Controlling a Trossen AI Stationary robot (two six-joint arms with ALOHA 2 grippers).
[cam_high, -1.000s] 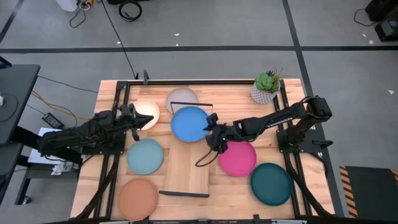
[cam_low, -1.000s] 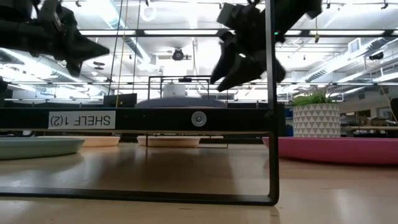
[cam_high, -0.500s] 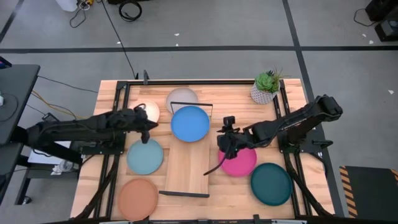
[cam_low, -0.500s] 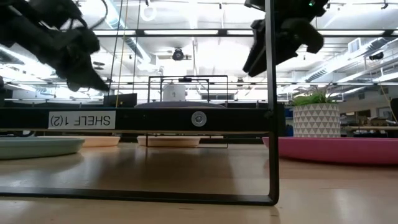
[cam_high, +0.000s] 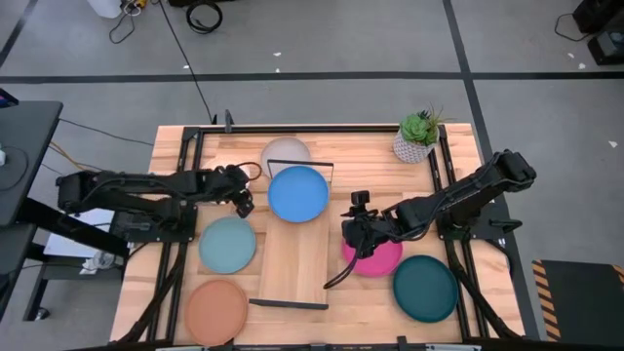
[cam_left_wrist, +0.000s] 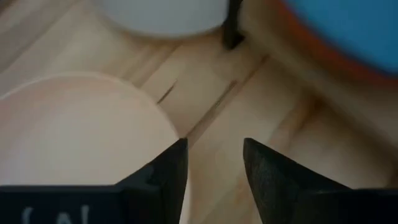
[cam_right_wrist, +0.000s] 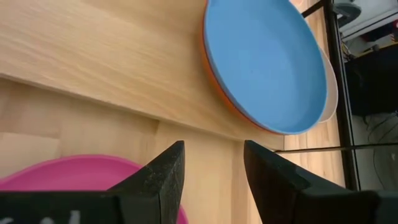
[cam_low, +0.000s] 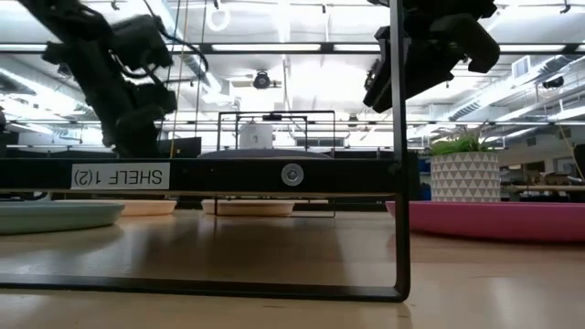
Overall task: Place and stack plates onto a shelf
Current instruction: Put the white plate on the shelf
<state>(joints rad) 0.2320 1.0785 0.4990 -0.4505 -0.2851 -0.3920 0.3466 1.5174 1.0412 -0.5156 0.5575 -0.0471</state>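
Observation:
My left gripper (cam_high: 244,202) (cam_left_wrist: 214,163) is open and points down at the bare tabletop beside the rim of a cream plate (cam_left_wrist: 74,130); nothing is between its fingers. A blue plate (cam_high: 298,193) lies on an orange plate (cam_right_wrist: 214,68) at the far end of the shelf (cam_high: 292,258). A pale grey plate (cam_high: 286,152) lies behind them. My right gripper (cam_high: 356,231) (cam_right_wrist: 214,168) hangs open over the left rim of a magenta plate (cam_high: 380,255), which lies flat on the table.
A light teal plate (cam_high: 227,244) and a peach-tan plate (cam_high: 216,310) lie left of the shelf, and a dark teal plate (cam_high: 426,287) lies at the near right. A potted plant (cam_high: 417,136) stands at the far right corner. The shelf's near half is bare wood.
My left gripper has swung toward the table's right, over the cream plate toward the blue one, and has come down, tipping its fingers downward. My right gripper has drawn back from the blue plate toward the right and near side, and now hangs over the magenta plate's rim.

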